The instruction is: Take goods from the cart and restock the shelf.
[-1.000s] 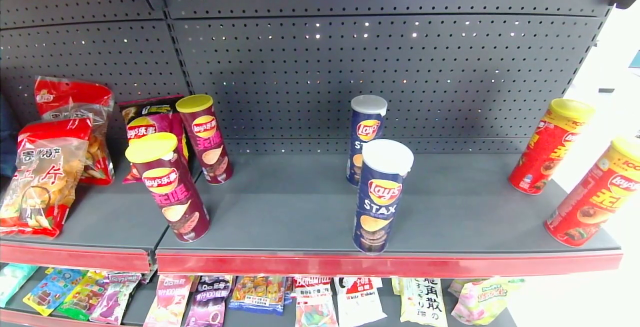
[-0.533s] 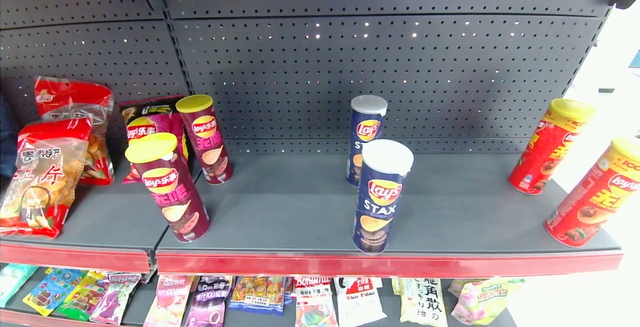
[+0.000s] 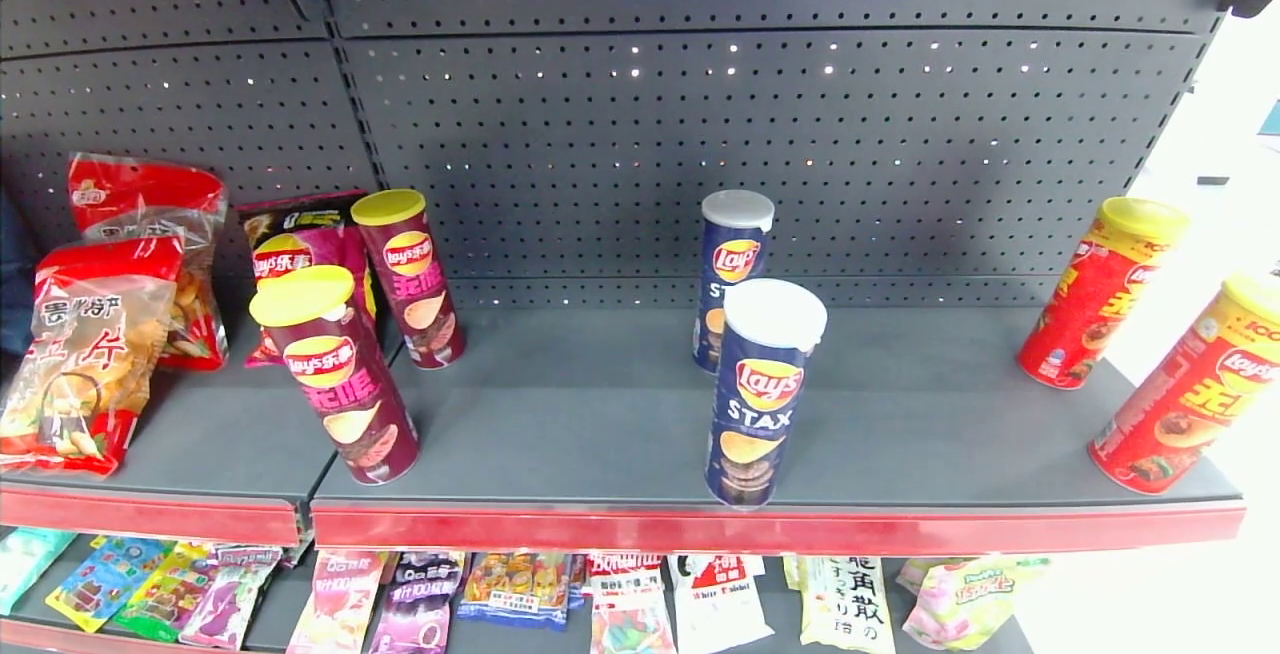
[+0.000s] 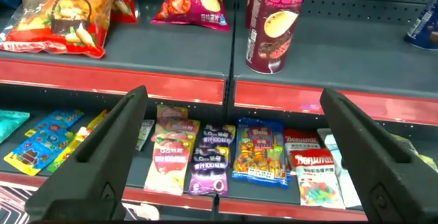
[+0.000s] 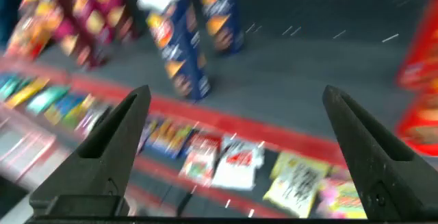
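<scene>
Nothing has moved since the earlier head frames; every can and bag sits in the same spot.

The gray shelf has a red front strip and a pegboard back.

**Left part**
- The front purple can, yellow lid, stands near the front edge.
- The back purple can stands behind it, by the pegboard.
- A purple chip bag sits just beside the back purple can.

**Left shelf section**, further left
- The front red bag is near the edge.
- The back red bag is behind it.

**Middle**
- The front blue can, white lid, stands at the front edge.
- The back blue can is just behind it.
- Both are well apart from the purple cans.

**Right end**
- The back red can and the front red can both have yellow lids.
- They are well apart from the blue ones.

Below the strip lies a row of flat packets.

The left gripper has its fingers spread wide with nothing between them. It is out in front of the shelving, lower than the front purple can, and faces the red front strip and the flat packets.

The right gripper also has its jaws wide apart and holds nothing. It faces the two blue cans from in front of the shelf, and a red can sits at that view's edge.
</scene>
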